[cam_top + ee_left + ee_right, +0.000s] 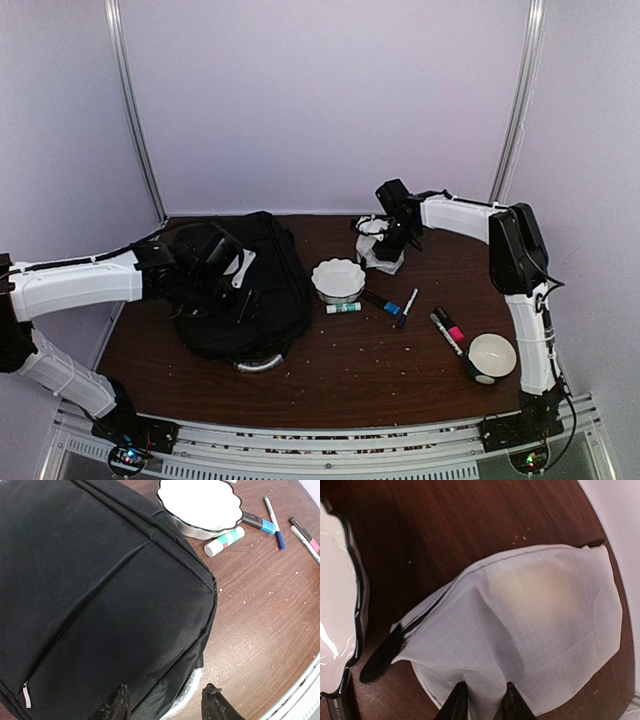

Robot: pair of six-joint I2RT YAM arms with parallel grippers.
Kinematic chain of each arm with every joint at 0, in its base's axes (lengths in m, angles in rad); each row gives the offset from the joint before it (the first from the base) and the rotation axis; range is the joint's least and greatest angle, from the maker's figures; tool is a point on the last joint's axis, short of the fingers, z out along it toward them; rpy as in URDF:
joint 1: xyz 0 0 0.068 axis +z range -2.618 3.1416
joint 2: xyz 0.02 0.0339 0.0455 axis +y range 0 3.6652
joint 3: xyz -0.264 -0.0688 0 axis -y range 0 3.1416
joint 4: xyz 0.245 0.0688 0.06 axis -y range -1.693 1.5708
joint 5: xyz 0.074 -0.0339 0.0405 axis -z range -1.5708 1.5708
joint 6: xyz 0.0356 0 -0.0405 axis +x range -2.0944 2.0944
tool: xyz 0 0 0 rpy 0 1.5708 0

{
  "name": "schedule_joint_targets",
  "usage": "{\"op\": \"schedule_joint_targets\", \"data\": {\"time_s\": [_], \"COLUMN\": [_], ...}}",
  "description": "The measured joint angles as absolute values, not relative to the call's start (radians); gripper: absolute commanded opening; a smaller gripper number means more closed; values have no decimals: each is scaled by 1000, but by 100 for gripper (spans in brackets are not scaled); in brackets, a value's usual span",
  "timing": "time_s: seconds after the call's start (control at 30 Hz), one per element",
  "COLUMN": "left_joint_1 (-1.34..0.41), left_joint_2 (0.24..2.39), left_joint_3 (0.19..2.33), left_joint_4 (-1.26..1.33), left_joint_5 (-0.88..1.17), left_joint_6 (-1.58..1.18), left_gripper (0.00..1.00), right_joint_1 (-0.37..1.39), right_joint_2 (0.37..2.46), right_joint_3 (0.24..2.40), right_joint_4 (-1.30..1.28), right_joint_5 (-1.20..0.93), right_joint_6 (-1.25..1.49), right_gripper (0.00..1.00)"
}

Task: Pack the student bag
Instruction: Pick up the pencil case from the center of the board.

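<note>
Student bag point(240, 290) lay flat on the left half of the brown counter point(400, 375). Black fabric, front pocket zip closed. Its silvery-grey handle point(258, 364) curved out at the near edge.

Left claw point(165, 705) hung over the bag's near end with its fingers spread wide. They held nothing, and I could not tell whether the tips touched the fabric.

Right claw point(482, 702) was at the far side of the counter, well apart from the bag. Its fingers were drawn close and pinched a raised fold of the white gridded pouch point(530, 630). The pouch had a dark zip along one edge and a black pull tab, and it sat on the counter just beyond the scalloped white dish point(338, 278).

The dish stood just right of the bag, and a glue stick point(343, 308) lay against its near side. A blue-capped marker point(382, 301) and a slim blue pen point(405, 307) lay next to it on the right. Farther right were a pink-banded marker point(449, 325) and a thin white pen point(445, 335), side by side. A round white bowl point(491, 355) sat near the right arm's base.

Pale crumbs were scattered over the counter.
</note>
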State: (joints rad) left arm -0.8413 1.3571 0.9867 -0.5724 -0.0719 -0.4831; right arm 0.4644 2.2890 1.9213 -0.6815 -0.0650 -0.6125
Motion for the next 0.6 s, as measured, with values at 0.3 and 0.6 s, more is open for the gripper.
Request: {"op": "schedule_joint_targets", "data": {"time_s": [0.3,0.6], "left_joint_1": [-841,-841], "left_joint_2": [1327,1319], "left_joint_3": [983,996], "left_joint_4": [-568,-552], "left_joint_5": [-97,-113], "left_joint_6": [-488,-431], "left_gripper": [51,54], "right_joint_1": [410,342], "right_joint_2": [2233,1993], "right_joint_3": [1908,1890], "right_joint_4": [-659,-633], "right_joint_5": [-95,-154], "right_joint_6": [-572,-542], "right_gripper": [2,0]}}
